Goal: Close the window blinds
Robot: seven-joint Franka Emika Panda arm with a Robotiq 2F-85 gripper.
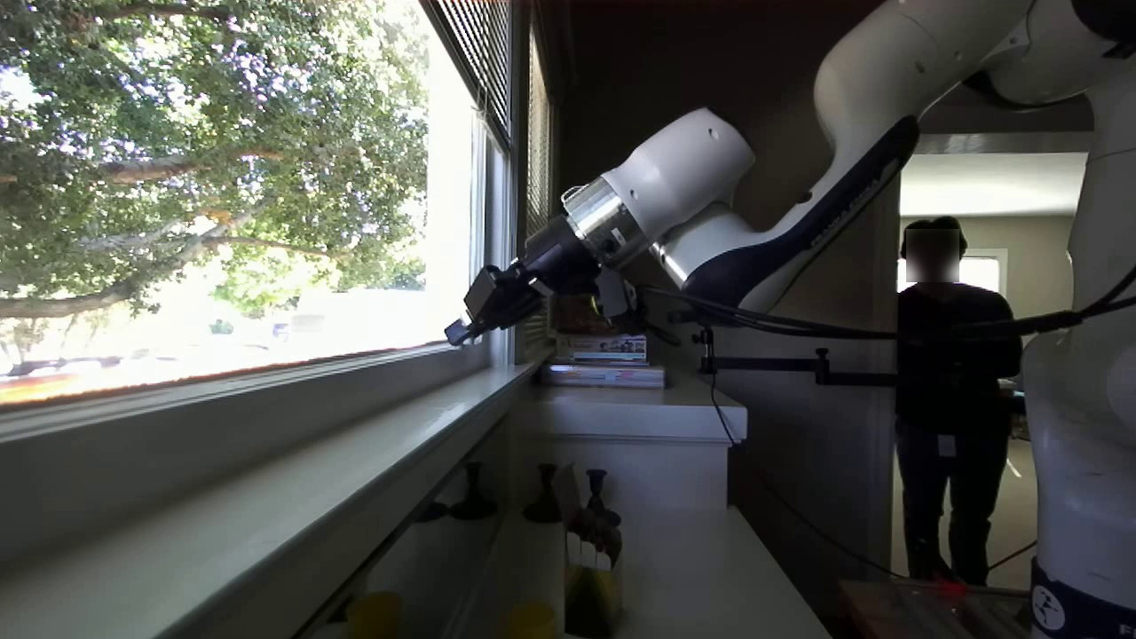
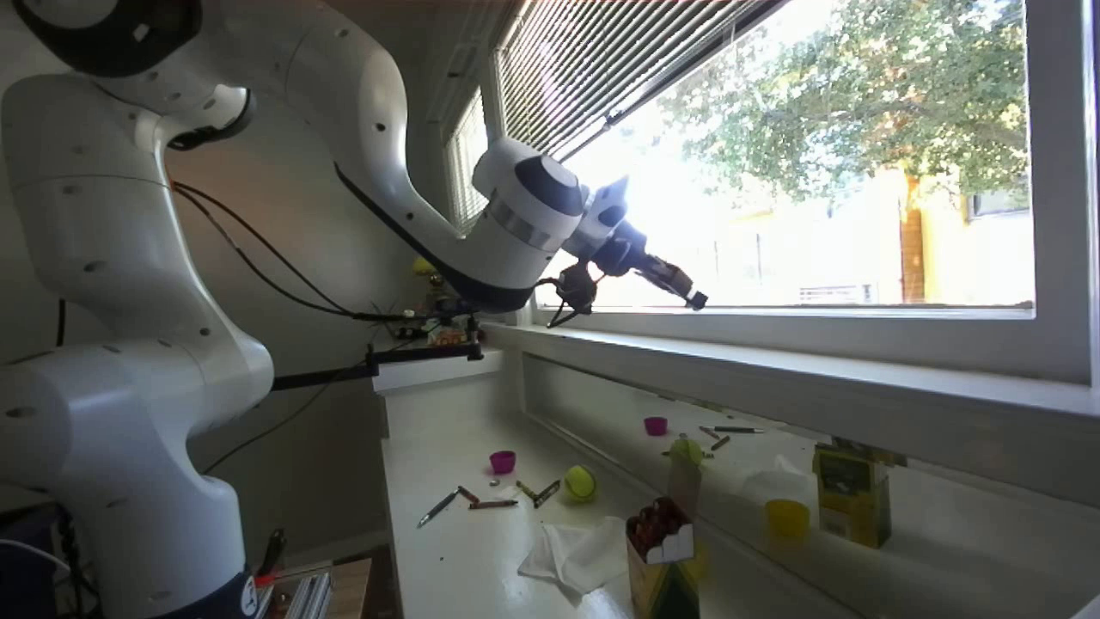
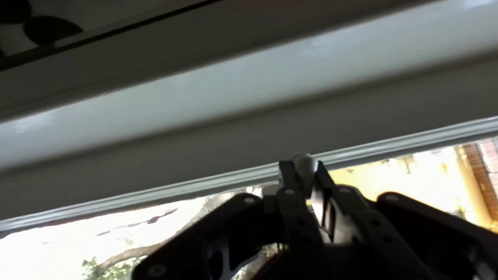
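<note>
The window is mostly uncovered: the blinds hang only across its upper part, and in both exterior views their lower edge is well above the gripper. The gripper points obliquely downward in front of the window, near its lower edge. In the wrist view its jaws are closed upon a small pale knob, one fingertip at each side, so I judge that the knob is clamped. Probably it is the end of the pull cord; the cord itself I cannot make out, so this is only a supposition.

The step in hand, in my opinion, is to work this cord so that the blinds come down over the window. To do it well, one needs a firm grip, because a small rounded end may slip out when the pull becomes strong. I suppose that a smooth pull sideways across the window will free the cord. After this, the gripper should rise slowly in front of the window, in order that the slats descend evenly and do not drop. It is also wise to avoid any knock against the sill, which lies just below the window.
</note>
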